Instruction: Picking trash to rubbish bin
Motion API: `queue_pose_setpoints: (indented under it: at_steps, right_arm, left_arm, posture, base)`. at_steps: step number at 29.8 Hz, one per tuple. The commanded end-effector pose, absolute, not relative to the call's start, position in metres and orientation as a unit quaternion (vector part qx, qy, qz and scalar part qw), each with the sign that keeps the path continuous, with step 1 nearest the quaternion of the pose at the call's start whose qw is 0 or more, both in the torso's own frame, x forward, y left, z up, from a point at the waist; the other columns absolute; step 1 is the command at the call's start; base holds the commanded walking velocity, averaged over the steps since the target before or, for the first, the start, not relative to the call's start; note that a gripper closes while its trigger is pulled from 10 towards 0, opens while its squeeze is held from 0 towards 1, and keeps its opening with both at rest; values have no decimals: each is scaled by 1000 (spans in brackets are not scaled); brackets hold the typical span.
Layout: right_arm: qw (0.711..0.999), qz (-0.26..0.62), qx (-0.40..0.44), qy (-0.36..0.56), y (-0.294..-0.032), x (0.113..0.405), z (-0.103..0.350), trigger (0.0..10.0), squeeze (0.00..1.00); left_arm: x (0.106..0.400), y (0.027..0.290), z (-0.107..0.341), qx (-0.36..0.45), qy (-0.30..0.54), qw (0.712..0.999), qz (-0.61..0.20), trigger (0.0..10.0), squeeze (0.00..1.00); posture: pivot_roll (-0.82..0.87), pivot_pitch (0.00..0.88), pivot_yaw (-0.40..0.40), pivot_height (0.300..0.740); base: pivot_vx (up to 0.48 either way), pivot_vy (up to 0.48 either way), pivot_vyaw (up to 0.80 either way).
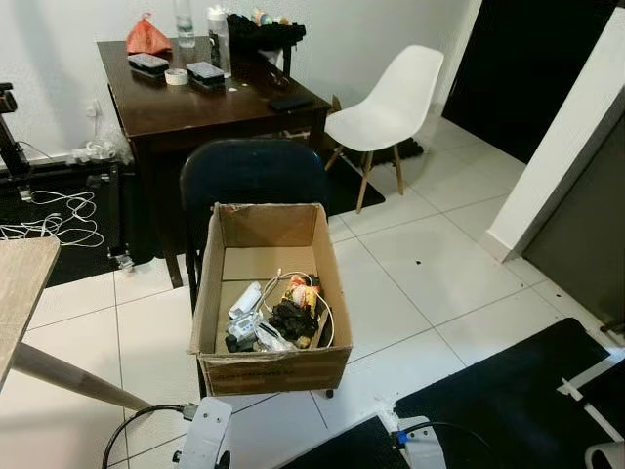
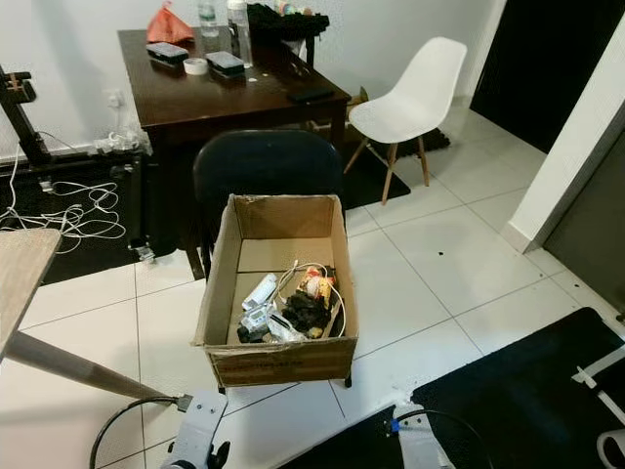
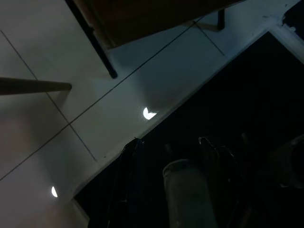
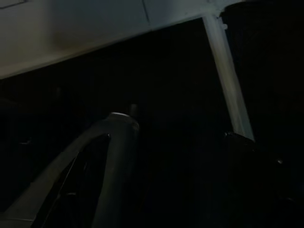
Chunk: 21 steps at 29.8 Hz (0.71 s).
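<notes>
2 grippers move near the floor, left gripper (image 3: 166,156) fingers apart, right gripper (image 4: 180,142) jaws unclear. Just beyond, open brown cardboard box (image 1: 273,366) holds mixed trash (image 1: 278,318). No bin visible; task barely begun.

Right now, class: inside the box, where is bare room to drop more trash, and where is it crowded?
The far half of the box floor is bare cardboard. The near end is crowded with trash: wires and wrappers.
</notes>
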State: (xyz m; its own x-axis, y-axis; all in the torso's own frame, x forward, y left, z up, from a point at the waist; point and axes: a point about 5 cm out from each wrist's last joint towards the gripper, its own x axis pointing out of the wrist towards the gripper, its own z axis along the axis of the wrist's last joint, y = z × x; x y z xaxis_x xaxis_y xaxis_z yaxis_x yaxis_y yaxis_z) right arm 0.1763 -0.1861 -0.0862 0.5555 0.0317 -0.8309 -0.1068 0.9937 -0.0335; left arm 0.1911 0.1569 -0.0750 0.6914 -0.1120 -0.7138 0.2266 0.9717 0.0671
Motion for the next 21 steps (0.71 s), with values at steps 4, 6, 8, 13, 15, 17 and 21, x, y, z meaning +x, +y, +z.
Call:
queue_pose_setpoints:
  at_steps: [4,6,8,13,15,17,21]
  right_arm:
    - [879,42,-42,473,-186,174,-88,10000,0]
    - [879,42,-42,473,-185,174,-88,10000,0]
    - [880,41,-40,472,-184,175,-87,10000,0]
    - [880,40,-40,472,-183,178,-86,10000,0]
    - [880,39,-39,472,-183,178,-86,10000,0]
    - [880,37,-37,472,-182,180,-86,10000,0]
    - [878,47,-41,475,-181,181,-86,10000,0]
  left_arm:
    - [193,156,-75,64,381,919,-80,10000,0]
    - [194,157,-74,64,381,919,-79,10000,0]
    - [197,158,-73,69,381,919,-81,10000,0]
    - [203,165,-70,75,379,919,-74,10000,0]
    - [204,166,-70,75,378,920,-72,10000,0]
    - [206,168,-68,72,376,921,-69,10000,0]
    - [209,169,-67,57,379,922,-46,10000,0]
  posture:
    - [94,28,-37,740]
    - [94,28,-37,740]
    - [91,17,-29,740]
    - [106,0,-23,740]
    - [110,0,-23,740]
    - [118,0,-31,740]
    - [131,0,-42,740]
  base:
    - [0,0,0]
    - [0,0,0]
    - [0,0,0]
    - [0,0,0]
    - [0,0,0]
    - [0,0,0]
    - [0,0,0]
